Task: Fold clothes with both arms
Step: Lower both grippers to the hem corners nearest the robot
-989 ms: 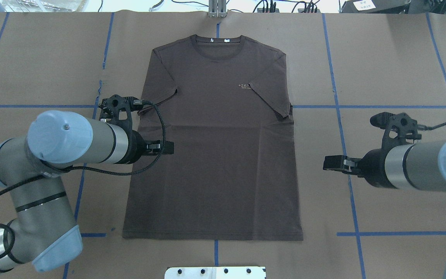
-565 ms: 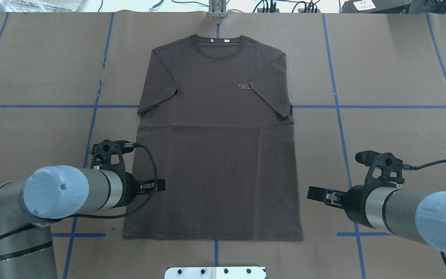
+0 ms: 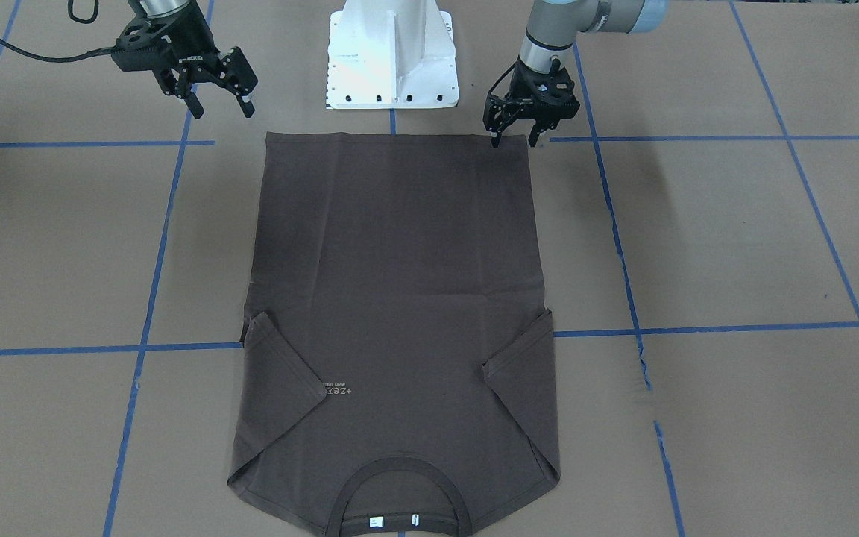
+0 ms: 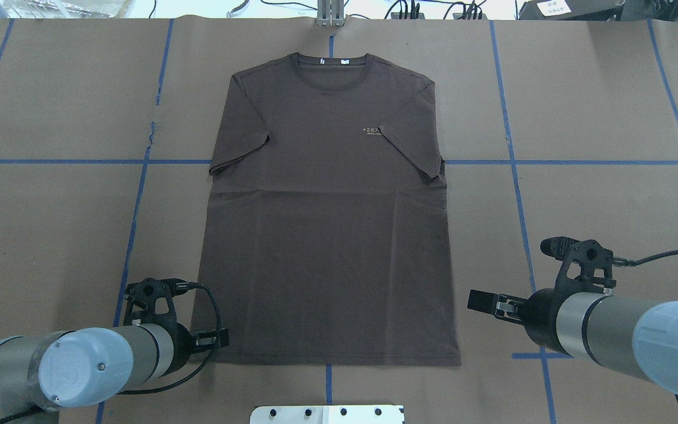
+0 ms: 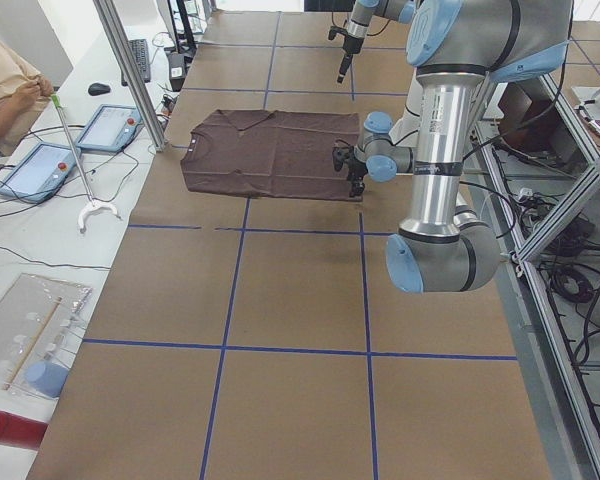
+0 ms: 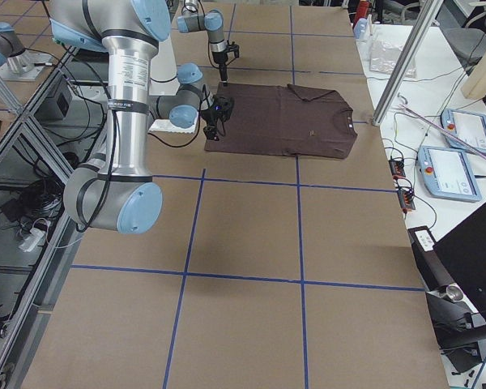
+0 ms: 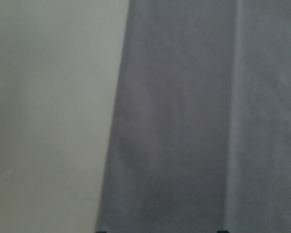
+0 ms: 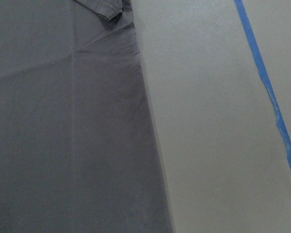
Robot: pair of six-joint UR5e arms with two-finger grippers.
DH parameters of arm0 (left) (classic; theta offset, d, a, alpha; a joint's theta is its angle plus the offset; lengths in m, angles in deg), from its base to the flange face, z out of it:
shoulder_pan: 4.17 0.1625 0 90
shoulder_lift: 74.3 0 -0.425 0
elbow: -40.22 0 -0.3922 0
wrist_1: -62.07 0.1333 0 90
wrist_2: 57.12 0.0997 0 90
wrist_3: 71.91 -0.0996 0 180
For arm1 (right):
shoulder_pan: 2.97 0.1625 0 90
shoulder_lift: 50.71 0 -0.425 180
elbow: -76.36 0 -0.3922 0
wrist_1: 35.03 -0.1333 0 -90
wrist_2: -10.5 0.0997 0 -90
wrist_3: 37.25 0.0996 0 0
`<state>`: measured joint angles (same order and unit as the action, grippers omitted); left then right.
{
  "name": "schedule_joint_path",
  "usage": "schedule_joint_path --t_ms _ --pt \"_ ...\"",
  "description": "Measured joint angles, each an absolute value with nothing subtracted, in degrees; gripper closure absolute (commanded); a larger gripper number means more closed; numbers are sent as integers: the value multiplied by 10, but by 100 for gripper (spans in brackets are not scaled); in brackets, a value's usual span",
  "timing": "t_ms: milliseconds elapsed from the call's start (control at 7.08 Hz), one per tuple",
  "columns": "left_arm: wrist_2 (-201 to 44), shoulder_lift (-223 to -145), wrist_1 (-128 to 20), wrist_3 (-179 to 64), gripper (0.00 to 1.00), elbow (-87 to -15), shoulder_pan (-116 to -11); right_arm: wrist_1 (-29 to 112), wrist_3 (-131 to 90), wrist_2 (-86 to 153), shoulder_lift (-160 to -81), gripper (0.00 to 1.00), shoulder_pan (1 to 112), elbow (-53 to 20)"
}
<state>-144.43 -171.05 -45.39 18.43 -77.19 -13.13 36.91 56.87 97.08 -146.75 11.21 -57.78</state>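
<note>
The dark brown T-shirt (image 4: 327, 224) lies flat, front up, on the brown paper, collar (image 4: 328, 62) at the far side and both sleeves folded in over the body. My left gripper (image 3: 513, 140) is open and low at the near hem's left corner (image 4: 198, 356), its fingers standing on either side of the edge. The left wrist view shows the shirt's side edge (image 7: 111, 145) running up the frame. My right gripper (image 3: 222, 110) is open and holds nothing. It hangs beside the shirt's right side (image 8: 145, 116), a little short of the hem and clear of the cloth.
The white pedestal base (image 3: 392, 60) stands just behind the hem. Blue tape lines (image 4: 133, 235) cross the paper-covered table. A metal post (image 4: 330, 15) rises at the far edge beyond the collar. Tablets and a person's arm (image 5: 10, 80) sit past that far edge.
Both arms have drawn back along the shirt's sides towards the hem. The left gripper went from the sleeve area down to the hem corner. The right moved less and has nearly stopped.
</note>
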Motion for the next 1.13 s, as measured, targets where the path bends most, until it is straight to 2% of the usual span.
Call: schedule_joint_path --t_ms 424,706,848,1130 --pt "-1441 -1704 -454 195 35 -769 -117 369 569 970 -1468 0 112 -579" --pt "-1441 -1703 -454 196 46 -767 -116 369 568 970 -1468 0 112 -582" --pt "-1441 -1703 -454 198 61 -766 -116 369 567 971 -1468 0 112 -586" --pt "-1441 -1704 -454 211 100 -766 -116 369 567 971 -1468 0 112 -590"
